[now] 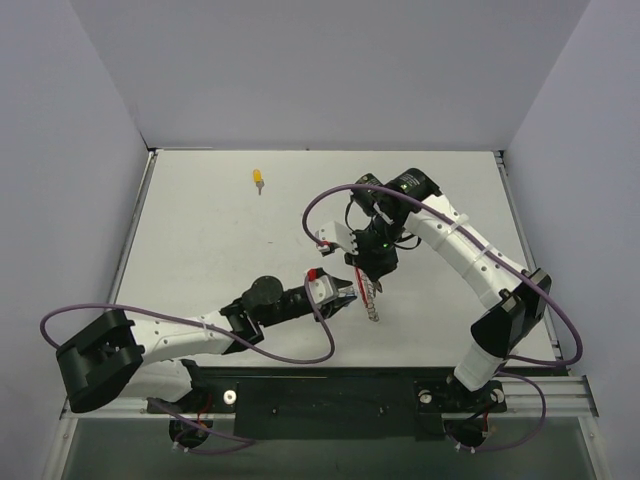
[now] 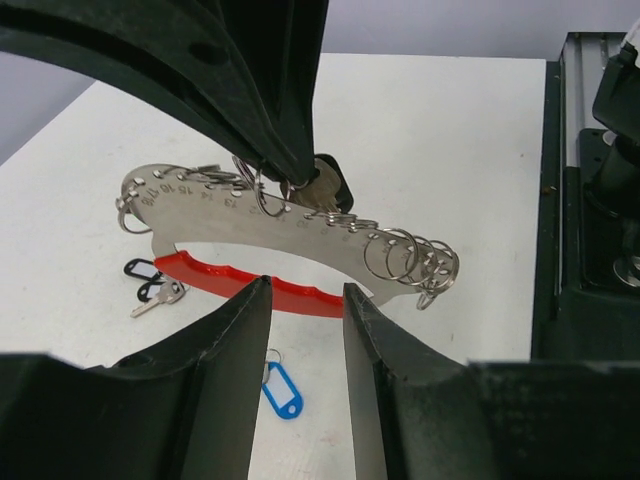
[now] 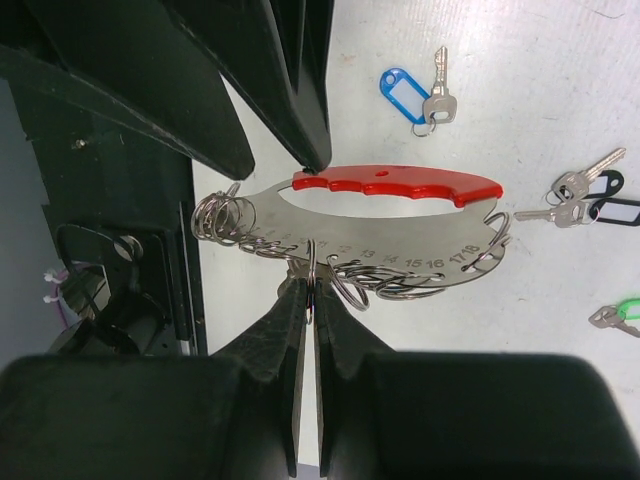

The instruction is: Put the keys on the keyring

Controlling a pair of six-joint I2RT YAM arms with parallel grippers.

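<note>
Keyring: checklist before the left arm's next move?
1. Hold: right gripper shut on the keyring, clear of the table: ok.
2. Free hand: left gripper open, holding nothing: ok.
3. Clearance: left fingers apart from the red arc: cannot tell; in the right wrist view one tip sits at the arc's end.
4. Loose keys in sight on the table: blue-tagged key, black-tagged keys, green-tagged key, yellow-tagged key: ok.
5. A key already threaded on: cannot tell.
</note>
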